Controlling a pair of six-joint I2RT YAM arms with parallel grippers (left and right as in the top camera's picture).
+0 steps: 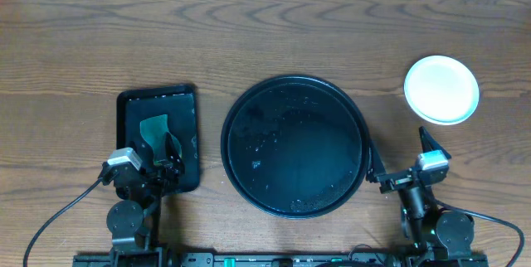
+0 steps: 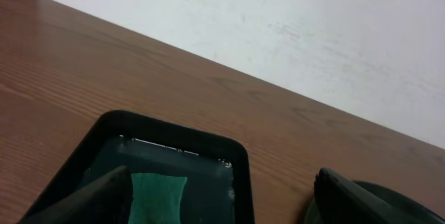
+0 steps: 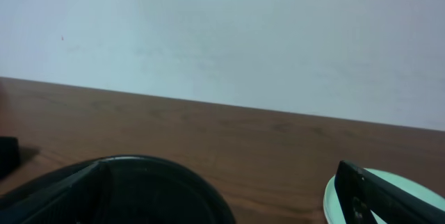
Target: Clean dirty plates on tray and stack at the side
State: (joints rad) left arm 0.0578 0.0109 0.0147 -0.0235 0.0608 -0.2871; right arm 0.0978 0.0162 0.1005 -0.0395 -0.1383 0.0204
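The round black tray (image 1: 294, 147) lies wet and glossy at the table's centre with nothing on it. A white plate (image 1: 441, 89) sits on the wood to its far right; from above I cannot tell whether others lie under it. My right gripper (image 1: 402, 157) stands open near the front edge, between tray and plate. In the right wrist view the tray (image 3: 153, 189) is at lower left and the pale-mint plate (image 3: 414, 182) at lower right behind one finger. My left gripper (image 1: 163, 152) is open over the small tray, holding nothing.
A small rectangular black tray (image 1: 184, 134) holding water and a green sponge (image 1: 154, 130) sits left of the round tray. The left wrist view shows the sponge (image 2: 158, 196) by my left finger. A white wall bounds the table's far edge.
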